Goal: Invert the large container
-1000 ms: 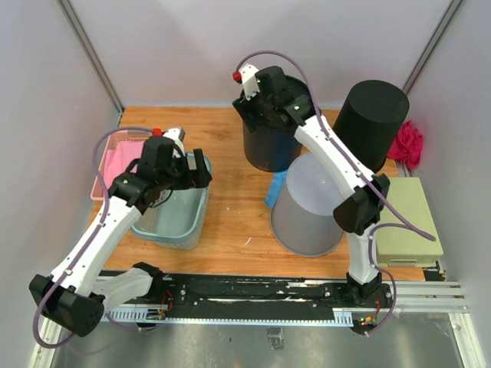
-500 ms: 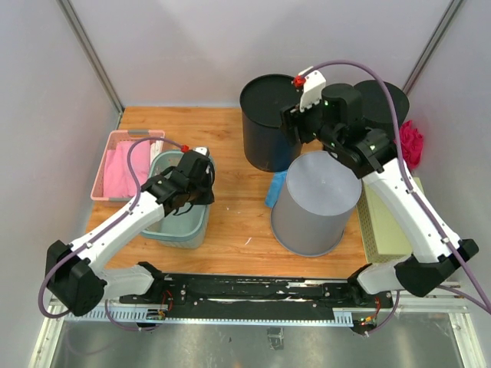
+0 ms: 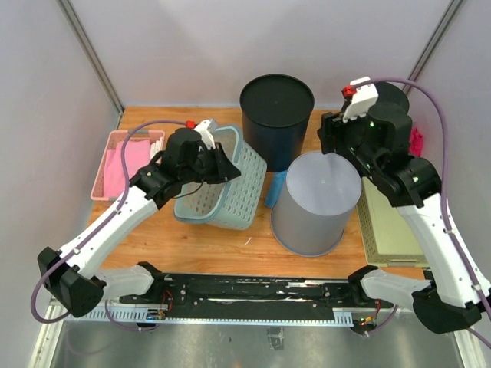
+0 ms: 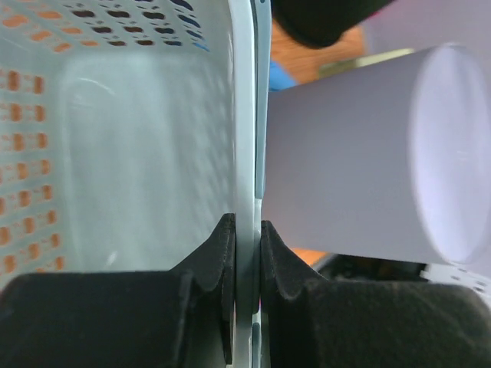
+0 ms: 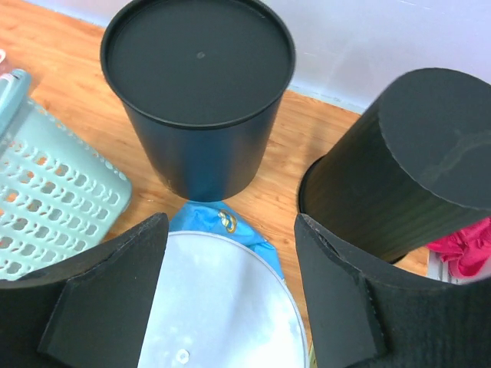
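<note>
**A:** Starting nearest the bases: where is the pale teal perforated plastic basket [image 3: 230,188]?

**B:** Left of middle on the wooden table [image 3: 222,239], tipped steeply. One holed wall faces up and it is not upside down yet.

**A:** And the left gripper [image 4: 245,230]?

**B:** Its jaws are nearly closed, pinching the basket's rim between the black pads (the wrist view shows this plainly).

**A:** What is beside it?

**B:** An upturned grey plastic bin [image 3: 318,203], with a blue scrap [image 3: 274,188] between the two. A pink tray [image 3: 115,165] lies to the left.

**A:** The right gripper [image 5: 230,261]?

**B:** It is spread wide and holds nothing, poised over the grey bin's base.

**A:** Farther back?

**B:** A black round bucket [image 5: 199,84] stands rim-up. Right of it are a black cylinder [image 5: 414,161] and a magenta cloth [image 5: 464,238].
</note>
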You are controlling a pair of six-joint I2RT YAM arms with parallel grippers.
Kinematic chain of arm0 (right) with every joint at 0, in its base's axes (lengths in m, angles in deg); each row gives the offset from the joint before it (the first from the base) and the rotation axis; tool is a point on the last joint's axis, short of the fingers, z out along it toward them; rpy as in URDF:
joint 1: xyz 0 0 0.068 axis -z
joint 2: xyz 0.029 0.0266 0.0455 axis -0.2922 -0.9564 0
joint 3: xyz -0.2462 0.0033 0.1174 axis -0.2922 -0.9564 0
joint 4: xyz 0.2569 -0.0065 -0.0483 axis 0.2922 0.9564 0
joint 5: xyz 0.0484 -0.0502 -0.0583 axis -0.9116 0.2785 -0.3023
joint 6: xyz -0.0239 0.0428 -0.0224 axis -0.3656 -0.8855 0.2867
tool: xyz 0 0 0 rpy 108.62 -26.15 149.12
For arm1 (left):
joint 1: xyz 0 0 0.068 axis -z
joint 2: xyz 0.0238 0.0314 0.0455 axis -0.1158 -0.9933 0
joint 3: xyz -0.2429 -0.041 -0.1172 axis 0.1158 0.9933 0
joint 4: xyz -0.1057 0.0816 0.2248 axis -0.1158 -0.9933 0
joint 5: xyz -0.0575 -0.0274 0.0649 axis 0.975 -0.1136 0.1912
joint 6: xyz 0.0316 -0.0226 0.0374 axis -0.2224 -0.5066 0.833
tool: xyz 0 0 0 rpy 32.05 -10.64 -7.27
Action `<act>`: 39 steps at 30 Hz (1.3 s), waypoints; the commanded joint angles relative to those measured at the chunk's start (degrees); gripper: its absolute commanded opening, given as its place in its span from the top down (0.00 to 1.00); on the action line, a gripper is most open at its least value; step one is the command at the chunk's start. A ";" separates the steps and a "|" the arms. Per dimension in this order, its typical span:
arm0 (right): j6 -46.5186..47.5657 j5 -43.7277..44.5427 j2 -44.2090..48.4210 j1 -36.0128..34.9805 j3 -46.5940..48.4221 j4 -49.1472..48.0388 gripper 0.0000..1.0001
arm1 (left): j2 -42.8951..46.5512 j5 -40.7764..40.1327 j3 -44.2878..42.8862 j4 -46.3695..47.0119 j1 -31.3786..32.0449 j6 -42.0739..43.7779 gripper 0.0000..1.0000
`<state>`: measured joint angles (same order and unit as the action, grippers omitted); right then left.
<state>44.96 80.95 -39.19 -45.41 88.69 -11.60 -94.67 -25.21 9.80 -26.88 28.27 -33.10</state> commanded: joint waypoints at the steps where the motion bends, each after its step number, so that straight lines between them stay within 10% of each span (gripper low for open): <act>1: -1.70 2.11 2.97 1.93 -2.67 -1.34 0.32 | 3.34 14.01 0.07 9.35 -3.15 -4.80 1.00; 13: -2.52 1.67 3.94 3.37 -4.83 -1.47 0.32 | 4.27 40.59 27.25 50.98 -16.67 -30.05 1.00; 16: -2.69 1.20 3.86 3.59 -5.20 -1.42 0.32 | 3.75 39.95 28.06 44.93 -19.19 -24.50 0.91; 19: -2.89 0.81 4.26 3.71 -5.97 -1.38 0.32 | 3.33 30.57 23.38 25.34 -20.25 -8.47 0.41; 22: -2.74 0.67 4.37 3.98 -6.62 -1.30 0.32 | 2.54 19.62 15.90 9.46 -20.24 2.11 0.18; 39: -3.91 -1.65 3.35 4.34 -7.04 -1.16 0.31 | 2.16 -23.52 0.75 -10.20 -4.49 16.03 0.09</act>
<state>42.45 80.75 -35.56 -41.94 82.08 -12.17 -90.56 -35.12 9.73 -32.95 20.40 -18.72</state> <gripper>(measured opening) 0.686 0.932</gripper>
